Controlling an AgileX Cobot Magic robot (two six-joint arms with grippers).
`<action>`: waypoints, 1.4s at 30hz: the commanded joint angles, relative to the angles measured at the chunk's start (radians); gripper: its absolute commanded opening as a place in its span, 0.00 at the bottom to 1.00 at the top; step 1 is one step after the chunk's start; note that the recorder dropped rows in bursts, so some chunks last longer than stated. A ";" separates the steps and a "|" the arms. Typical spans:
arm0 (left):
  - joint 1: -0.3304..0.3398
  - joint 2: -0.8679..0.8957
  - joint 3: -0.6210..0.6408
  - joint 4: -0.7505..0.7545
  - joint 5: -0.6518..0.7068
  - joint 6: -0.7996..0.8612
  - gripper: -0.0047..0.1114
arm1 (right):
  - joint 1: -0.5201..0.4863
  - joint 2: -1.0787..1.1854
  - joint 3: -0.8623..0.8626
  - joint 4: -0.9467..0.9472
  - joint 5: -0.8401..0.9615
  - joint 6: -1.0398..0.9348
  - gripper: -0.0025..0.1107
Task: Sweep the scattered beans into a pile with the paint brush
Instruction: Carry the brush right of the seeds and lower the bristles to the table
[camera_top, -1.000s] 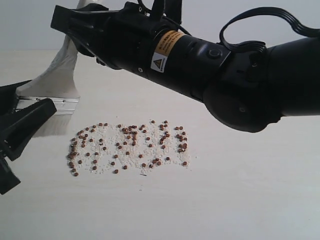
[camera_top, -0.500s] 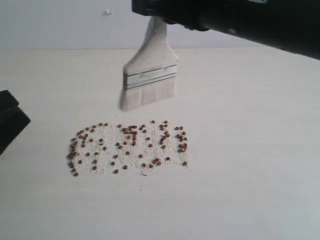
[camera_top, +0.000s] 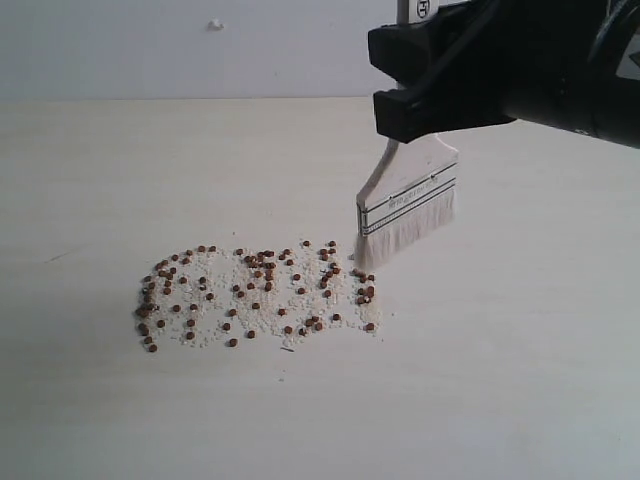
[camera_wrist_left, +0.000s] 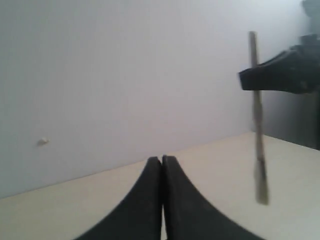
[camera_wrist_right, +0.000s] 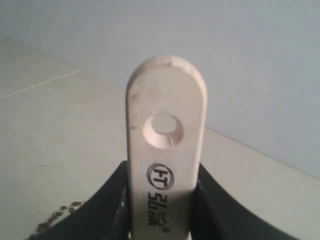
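Plainly grips the paint brush (camera_top: 408, 200) high on its pale wooden handle (camera_wrist_right: 165, 130) with the right fingers (camera_top: 415, 100), closed on either narrow edge of the wood. Leaves the rounded handle end, with its round hole and a printed black mark, poking out past the grip in the right wrist view. Hangs the brush head-down over the counter (camera_top: 520, 380), tilted so that the silver ferrule (camera_top: 410, 203) slants and one corner of the off-white bristles (camera_top: 405, 235) dips lowest. Sets that low corner right at the far right edge of the beans (camera_top: 260, 288). Cannot tell whether the bristle tips touch the counter or hang just above it.

Finds the beans spread in a wide, flat patch near the middle of the counter. Shows them as small reddish-brown dots scattered through a bed of fine whitish crumbs (camera_top: 262, 312), loose and apart, not drawn into one heap.

Shows the left fingers (camera_wrist_left: 155, 200) pressed together tip to tip, with nothing between them, above the counter and facing the pale wall (camera_wrist_left: 100, 75). Catches the brush edge-on in the left wrist view, a thin upright strip below the dark right fingers, well apart from the left fingers. Puts the left fingers outside the exterior view.
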 joint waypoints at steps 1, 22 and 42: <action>0.001 -0.125 -0.076 0.214 0.201 -0.268 0.04 | -0.006 -0.023 0.003 -0.021 -0.001 -0.009 0.02; 0.001 -0.212 -0.004 0.513 0.527 -0.720 0.04 | -0.006 -0.269 0.003 -0.020 0.422 -0.196 0.02; 0.001 -0.212 0.024 0.521 0.376 -0.713 0.04 | -0.004 -0.169 0.003 0.528 0.608 -0.905 0.02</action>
